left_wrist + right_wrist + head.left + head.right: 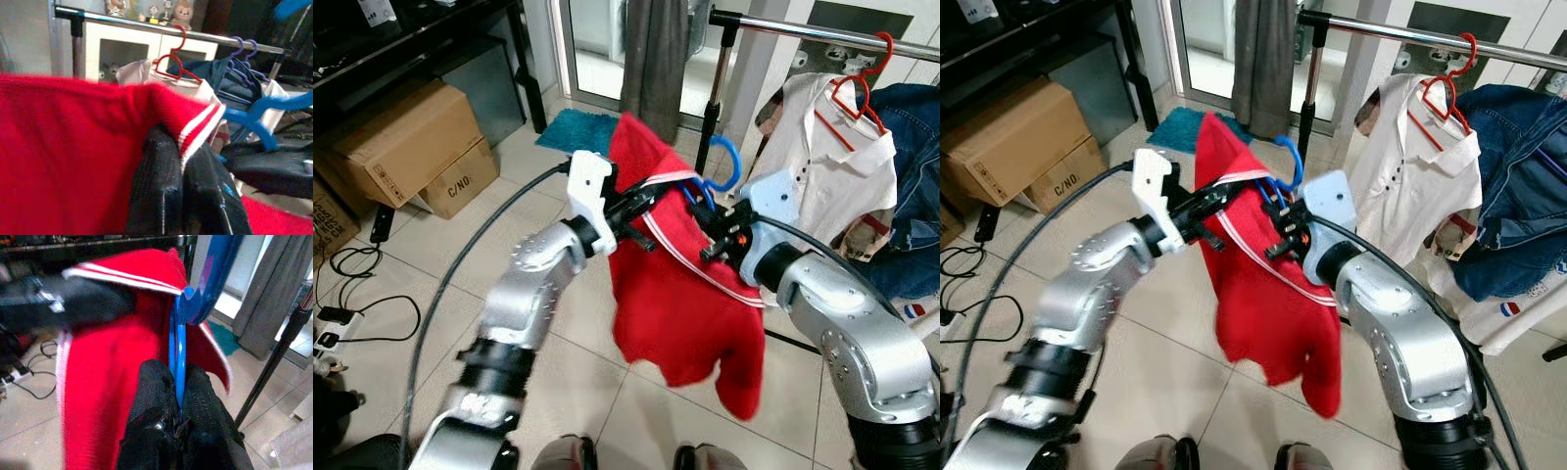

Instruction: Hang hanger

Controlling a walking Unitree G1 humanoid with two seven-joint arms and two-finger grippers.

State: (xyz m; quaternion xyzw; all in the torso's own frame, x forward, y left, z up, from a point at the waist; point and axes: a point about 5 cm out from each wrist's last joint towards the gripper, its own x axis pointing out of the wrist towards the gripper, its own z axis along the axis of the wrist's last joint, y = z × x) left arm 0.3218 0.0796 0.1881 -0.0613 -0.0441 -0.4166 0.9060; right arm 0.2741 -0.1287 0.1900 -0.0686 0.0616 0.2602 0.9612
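Holding the blue hanger (180, 340) pinched in my right claw (178, 382) while my left claw (182, 169) grips the white-striped collar of the red shirt (680, 313) draped on it, I judge I'm mid-carry; next I must lift its hook onto the rail (822, 32).

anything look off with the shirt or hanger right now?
Yes. The red shirt sits lopsided on the blue hanger: bunched high by the left hand, which pinches its striped collar, while the rest sags low under the right hand, which clamps the hanger. The hanger is not yet on the rail.
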